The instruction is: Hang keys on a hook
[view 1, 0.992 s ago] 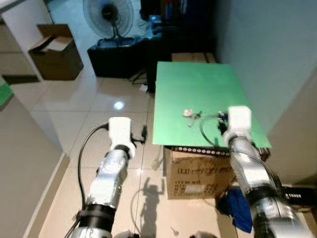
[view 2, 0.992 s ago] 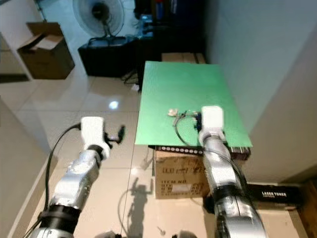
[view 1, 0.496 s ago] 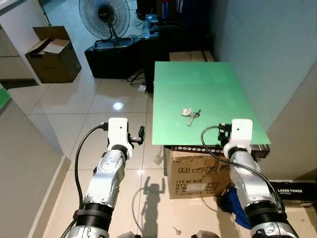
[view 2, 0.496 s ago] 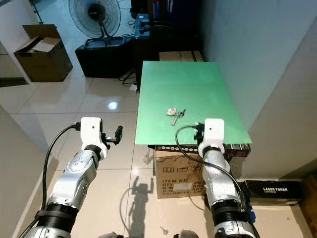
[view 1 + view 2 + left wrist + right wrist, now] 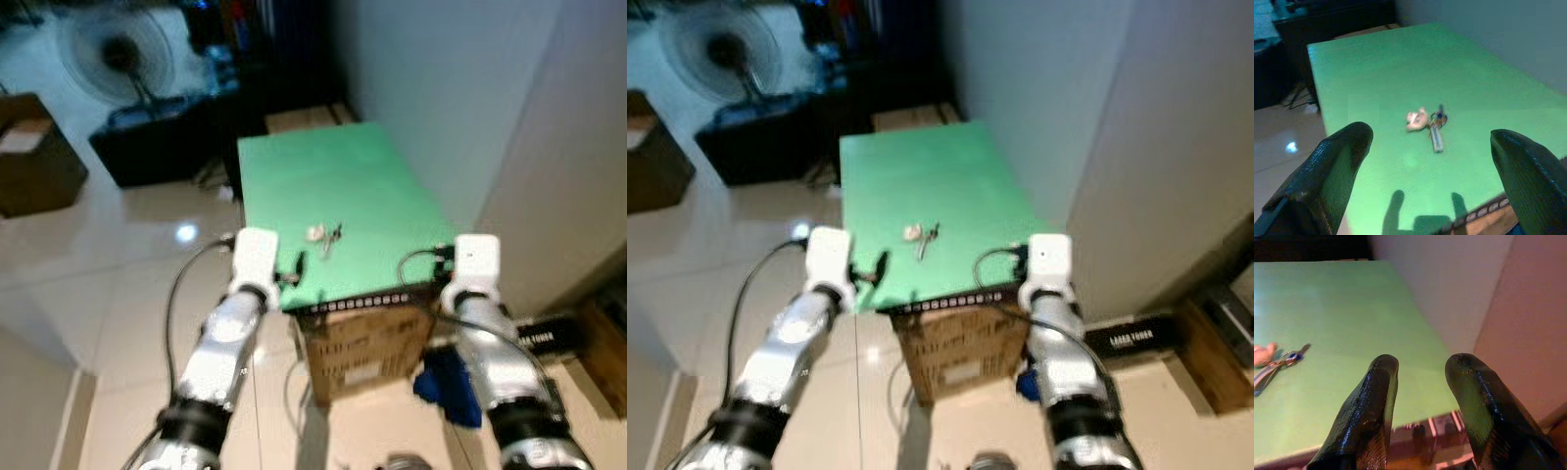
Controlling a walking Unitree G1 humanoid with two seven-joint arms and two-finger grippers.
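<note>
The keys [image 5: 324, 238] lay on the green board [image 5: 333, 186]. The left gripper [image 5: 1432, 176] hovered at its near left edge, fingers wide apart and empty. The right gripper [image 5: 1420, 396], at the near right corner, was slightly parted, holding nothing.

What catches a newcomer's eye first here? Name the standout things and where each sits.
The bright green rectangular board stands out first, lying on a brown cardboard box by the pale wall. Near its middle rests a small bunch of metal keys with a pinkish charm. The left gripper, fingers wide apart, faces the keys from the board's near edge, while the right gripper hovers at the board's near right corner.
</note>
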